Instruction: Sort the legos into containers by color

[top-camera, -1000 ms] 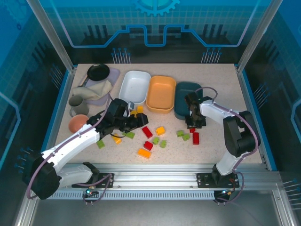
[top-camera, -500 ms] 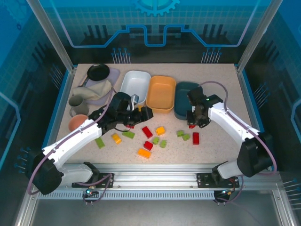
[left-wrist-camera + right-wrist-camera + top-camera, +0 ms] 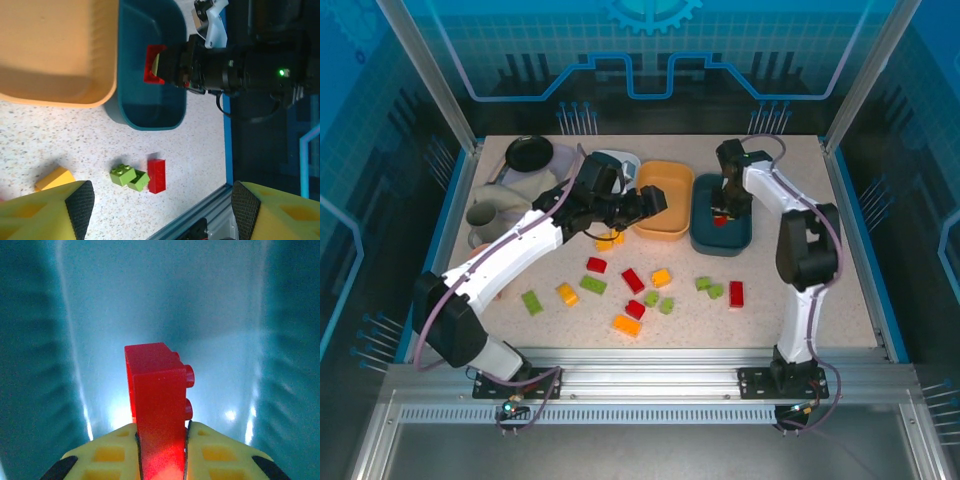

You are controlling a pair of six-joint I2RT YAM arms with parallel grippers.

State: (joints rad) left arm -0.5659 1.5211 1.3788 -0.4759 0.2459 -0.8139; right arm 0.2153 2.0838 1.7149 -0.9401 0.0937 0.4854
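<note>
The speckled table sits inside a blue-lit, aluminium-framed cell, with the white dish, orange dish and teal dish lined up across its far half. My right arm is stretched well forward, its wrist bent down so the right gripper hangs inside the teal dish. Its jaws are pinched tight on a red brick, held with the brick lying level and its studs facing sideways. I judge the brick light, rigid and rather slick. The flat side walls are the place to take hold, rather than the studded face and underside as here, since the studs give the pads little purchase. With such a shallow bite it could swivel if knocked against the dish wall. My left arm reaches diagonally across from its base and the left gripper hovers at the near-left rim of the orange dish. Its fingers are spread wide with nothing between them. The loose legos, red, yellow-orange and green, lie scattered on the table between the dishes and the arm bases.
</note>
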